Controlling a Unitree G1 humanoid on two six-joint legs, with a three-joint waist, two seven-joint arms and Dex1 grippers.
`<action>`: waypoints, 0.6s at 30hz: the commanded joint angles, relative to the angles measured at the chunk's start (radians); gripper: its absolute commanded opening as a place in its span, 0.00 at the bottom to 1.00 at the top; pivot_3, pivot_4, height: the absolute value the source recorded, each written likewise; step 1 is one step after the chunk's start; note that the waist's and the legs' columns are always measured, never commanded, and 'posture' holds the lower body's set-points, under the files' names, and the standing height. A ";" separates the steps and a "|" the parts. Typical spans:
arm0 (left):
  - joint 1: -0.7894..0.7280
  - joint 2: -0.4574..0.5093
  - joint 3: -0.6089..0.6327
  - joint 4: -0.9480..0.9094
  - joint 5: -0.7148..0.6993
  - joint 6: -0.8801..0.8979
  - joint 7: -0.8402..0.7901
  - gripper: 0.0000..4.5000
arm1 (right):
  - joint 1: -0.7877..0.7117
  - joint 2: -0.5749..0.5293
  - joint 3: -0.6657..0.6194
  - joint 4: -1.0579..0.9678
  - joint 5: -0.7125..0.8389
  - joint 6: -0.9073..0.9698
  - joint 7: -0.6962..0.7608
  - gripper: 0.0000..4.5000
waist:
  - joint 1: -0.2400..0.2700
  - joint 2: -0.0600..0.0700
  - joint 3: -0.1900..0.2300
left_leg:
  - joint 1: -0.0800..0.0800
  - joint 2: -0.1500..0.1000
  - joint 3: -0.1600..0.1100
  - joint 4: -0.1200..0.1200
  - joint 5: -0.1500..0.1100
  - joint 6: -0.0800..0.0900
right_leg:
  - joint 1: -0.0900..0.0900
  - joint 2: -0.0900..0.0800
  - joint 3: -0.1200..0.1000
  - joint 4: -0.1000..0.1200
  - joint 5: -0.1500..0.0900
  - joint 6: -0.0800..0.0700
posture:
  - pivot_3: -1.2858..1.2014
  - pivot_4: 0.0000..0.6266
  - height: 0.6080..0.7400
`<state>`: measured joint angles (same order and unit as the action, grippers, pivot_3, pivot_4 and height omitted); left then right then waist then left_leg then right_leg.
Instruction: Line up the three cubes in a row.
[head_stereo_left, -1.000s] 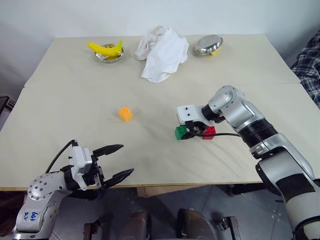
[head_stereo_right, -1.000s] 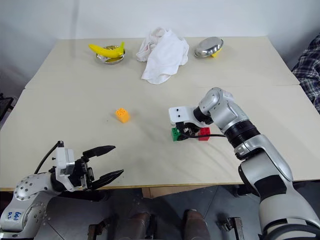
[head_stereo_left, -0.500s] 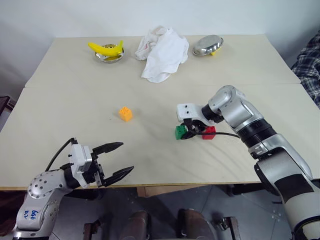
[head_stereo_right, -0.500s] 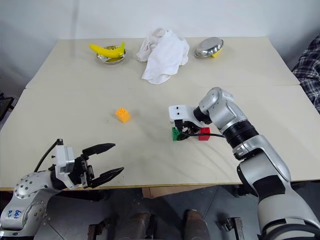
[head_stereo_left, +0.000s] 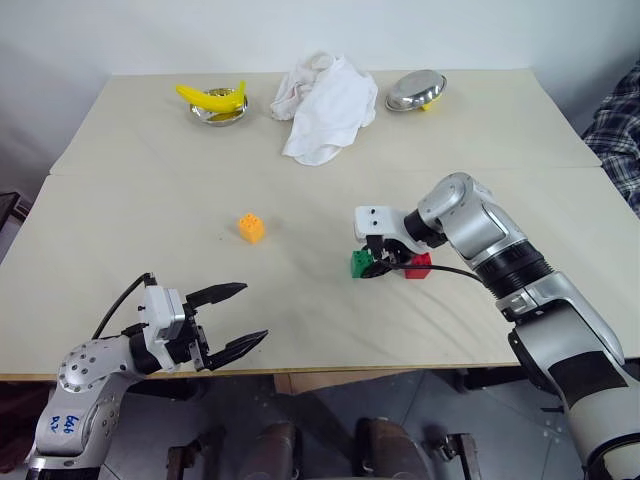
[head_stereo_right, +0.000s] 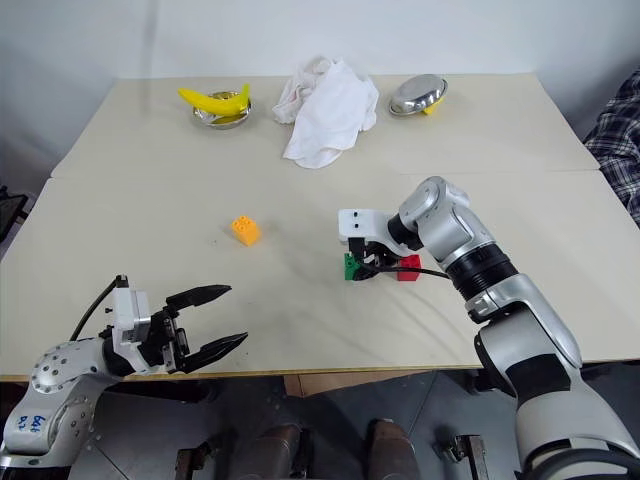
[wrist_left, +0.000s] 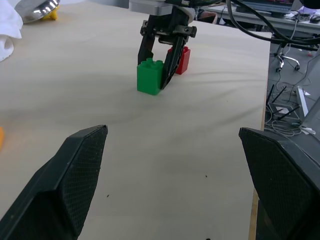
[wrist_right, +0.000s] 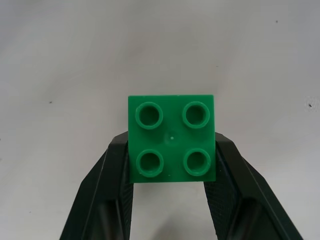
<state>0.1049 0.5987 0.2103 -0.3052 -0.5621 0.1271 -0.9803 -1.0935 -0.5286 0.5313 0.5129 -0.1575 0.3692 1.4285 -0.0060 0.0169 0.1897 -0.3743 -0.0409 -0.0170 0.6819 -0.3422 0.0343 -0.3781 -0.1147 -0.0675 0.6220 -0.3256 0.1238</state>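
Note:
The green cube (wrist_right: 171, 137) rests on the table right of centre, studs up, and my right gripper (head_stereo_left: 376, 268) is shut on it with a black finger on each side. The left wrist view shows the same grip on the green cube (wrist_left: 150, 76). Just to its right, close beside my fingers, sits the red cube (head_stereo_left: 419, 264). The orange cube (head_stereo_left: 250, 228) stands alone to the left, near the table's middle. Near the front left edge of the table, my left gripper (head_stereo_left: 240, 318) hovers open and holds nothing.
Along the far side of the table (head_stereo_left: 150, 180) are a banana (head_stereo_left: 210, 97) on a metal bowl, a crumpled white cloth (head_stereo_left: 325, 105) and a second metal bowl (head_stereo_left: 416, 90). A seam crosses the tabletop behind the cubes.
My right wrist has tilted slightly while keeping its grip on the green cube; the cubes and my left gripper stay where they were.

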 joint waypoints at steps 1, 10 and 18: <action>-0.006 0.002 0.002 -0.010 0.003 -0.023 -0.010 1.00 | 0.020 -0.014 -0.023 -0.040 -0.004 0.026 -0.005 0.34 | 0.001 0.000 0.000 | 0.000 0.000 0.000 0.000 0.000 0.000 | 0.000 0.000 0.000 0.000 0.000 0.000 | 0.52 0.24 1.00; -0.006 0.000 0.001 -0.004 0.005 -0.028 -0.014 1.00 | 0.031 -0.019 -0.042 -0.071 -0.001 0.031 -0.005 0.78 | -0.002 0.000 0.000 | 0.000 0.000 0.000 0.000 0.000 0.000 | 0.000 0.000 0.000 0.000 0.000 0.000 | 0.52 0.24 1.00; -0.008 -0.004 -0.003 0.002 0.005 -0.030 -0.022 1.00 | 0.000 -0.023 -0.089 -0.084 0.040 0.036 0.022 0.99 | -0.002 0.000 0.000 | 0.000 0.000 0.000 -0.001 0.000 0.000 | -0.001 0.000 0.000 0.000 0.000 0.000 | 0.52 0.24 1.00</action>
<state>0.0951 0.5985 0.2074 -0.2972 -0.5592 0.1178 -0.9966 -1.0628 -0.5383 0.4792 0.4671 -0.1431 0.3981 1.4336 -0.0084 0.0169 0.1898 -0.3744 -0.0409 -0.0169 0.6807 -0.3422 0.0342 -0.3787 -0.1147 -0.0675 0.6217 -0.3256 0.1238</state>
